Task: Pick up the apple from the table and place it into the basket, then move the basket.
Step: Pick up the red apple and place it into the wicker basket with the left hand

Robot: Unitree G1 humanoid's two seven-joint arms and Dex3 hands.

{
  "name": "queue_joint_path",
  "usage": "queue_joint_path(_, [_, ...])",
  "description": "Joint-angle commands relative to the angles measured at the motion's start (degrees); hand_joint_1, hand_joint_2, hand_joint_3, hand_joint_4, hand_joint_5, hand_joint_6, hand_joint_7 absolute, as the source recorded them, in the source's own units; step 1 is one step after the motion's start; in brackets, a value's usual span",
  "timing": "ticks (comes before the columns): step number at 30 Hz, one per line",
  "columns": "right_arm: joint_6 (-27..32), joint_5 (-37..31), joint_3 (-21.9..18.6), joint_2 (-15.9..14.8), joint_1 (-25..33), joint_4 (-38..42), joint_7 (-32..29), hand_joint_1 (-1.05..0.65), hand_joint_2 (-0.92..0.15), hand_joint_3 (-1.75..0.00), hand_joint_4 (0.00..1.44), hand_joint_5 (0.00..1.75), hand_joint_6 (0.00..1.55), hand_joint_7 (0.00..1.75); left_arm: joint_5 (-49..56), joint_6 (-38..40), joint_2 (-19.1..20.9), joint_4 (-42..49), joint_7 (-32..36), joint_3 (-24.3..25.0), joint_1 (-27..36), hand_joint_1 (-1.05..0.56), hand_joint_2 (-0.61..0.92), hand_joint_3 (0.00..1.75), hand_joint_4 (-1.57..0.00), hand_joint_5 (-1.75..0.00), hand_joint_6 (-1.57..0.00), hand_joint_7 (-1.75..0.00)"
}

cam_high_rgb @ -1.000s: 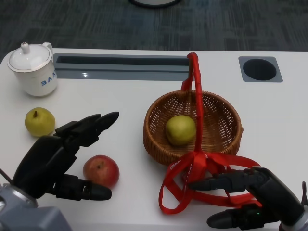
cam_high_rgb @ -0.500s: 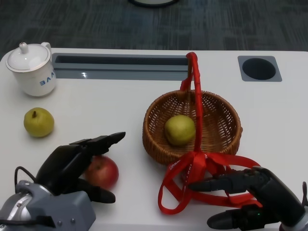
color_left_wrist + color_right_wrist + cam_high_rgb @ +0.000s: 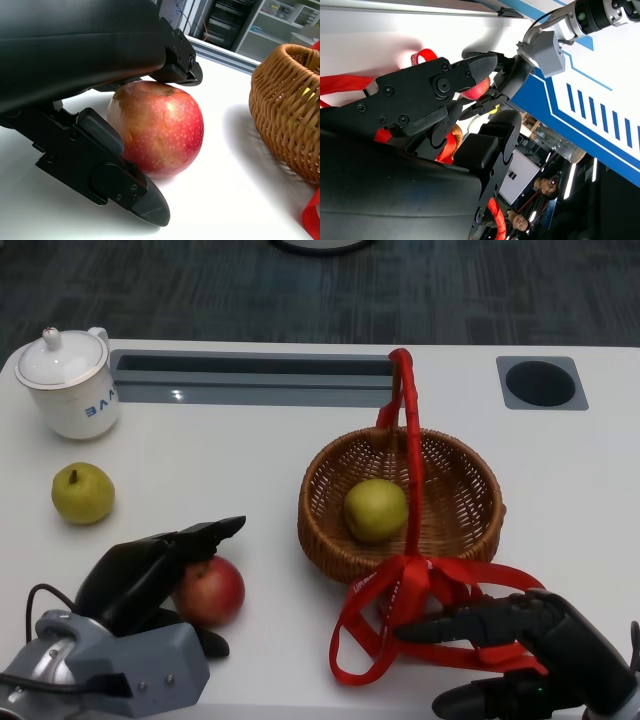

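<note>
The apple (image 3: 211,589) has a smooth, waxy red skin speckled with pale dots, shading to yellow near the stem (image 3: 159,127). At its three o'clock stands the basket (image 3: 470,530) — woven wicker, ribbed and rough, warm brown with a faint sheen. Its handle (image 3: 409,440) is wrapped in red cloth ribbon, slightly glossy, trailing in loops at the basket's six o'clock. Inside lies a pear (image 3: 375,509) with dull yellow-green skin; another pear (image 3: 83,493) of like finish sits at the apple's eleven o'clock. The cup (image 3: 68,384) is glazed white ceramic. The left hand (image 3: 150,575) is matt black plastic — its wrist housing grey, satin. The table (image 3: 230,460) is smooth, matt white.
</note>
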Motion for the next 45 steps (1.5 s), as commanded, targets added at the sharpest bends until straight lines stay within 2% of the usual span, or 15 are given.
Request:
queue_joint_path(1, [-0.07,0.61,-0.22,-1.04,0.54,-0.39,0.01,-0.41,-0.79,0.0,0.97,0.01,0.91,0.0,-1.81,-2.13,-0.68,2.08,1.52,0.22,0.13,-0.44,0.64,0.0,-0.77,-0.07,-0.69,-0.05])
queue_joint_path(6, [0.45,0.68,-0.1,-1.22,0.6,-0.81,0.08,-0.41,-0.8,0.0,0.97,0.01,0.92,0.01,-7.02,-4.07,-2.35,3.72,-1.1,2.37,0.37,-0.19,0.69,0.01,-1.06,-0.08,-0.93,-0.06])
queue_joint_path(9, [0.25,0.48,-0.17,-1.25,0.53,-0.78,-0.08,-0.41,-0.81,0.0,0.98,0.01,0.92,0.0,-9.47,-4.97,-3.05,3.82,-2.04,3.5,0.64,-0.13,0.71,0.01,-1.21,-0.09,-1.06,-0.07])
queue_joint_path(12, [0.38,0.99,-0.01,-1.21,0.52,-0.61,0.24,-0.41,-0.81,0.0,0.98,0.01,0.92,0.0,-12.01,-6.41,-3.46,3.37,-3.65,4.75,1.14,-0.1,0.75,0.01,-1.3,-0.09,-1.14,-0.07])
queue_joint_path(19, [0.25,0.99,-0.15,-0.97,0.22,-0.32,0.07,-0.43,-0.83,-0.01,0.99,0.01,0.93,0.01,-14.14,-7.83,-3.09,0.07,-5.83,5.96,2.55,-0.13,0.79,0.01,-1.3,-0.05,-1.14,-0.03])
queue_joint_path(28, [0.88,1.76,-0.11,-1.13,-0.26,-0.03,0.85,-0.44,-0.86,-0.01,0.99,0.0,0.93,0.0,-12.68,-10.69,-2.08,-7.99,-2.9,7.29,5.55,-0.1,0.79,0.0,-1.3,-0.03,-1.14,-0.01])
queue_joint_path(36, [0.97,1.18,-0.4,-0.88,-0.65,0.26,0.67,-0.44,-0.86,0.0,0.99,0.01,0.93,0.0,-16.4,-11.76,-1.41,-20.18,-7.27,9.35,8.29,-0.08,0.77,0.0,-1.3,-0.02,-1.15,-0.01])
queue_joint_path(45, [0.6,0.83,-0.44,-0.71,-1.03,0.69,0.39,-0.45,-0.86,0.0,1.0,0.0,0.94,0.0,-21.12,-7.33,-1.63,-36.89,-13.71,11.78,10.78,-0.1,0.76,0.0,-1.32,-0.02,-1.17,-0.01])
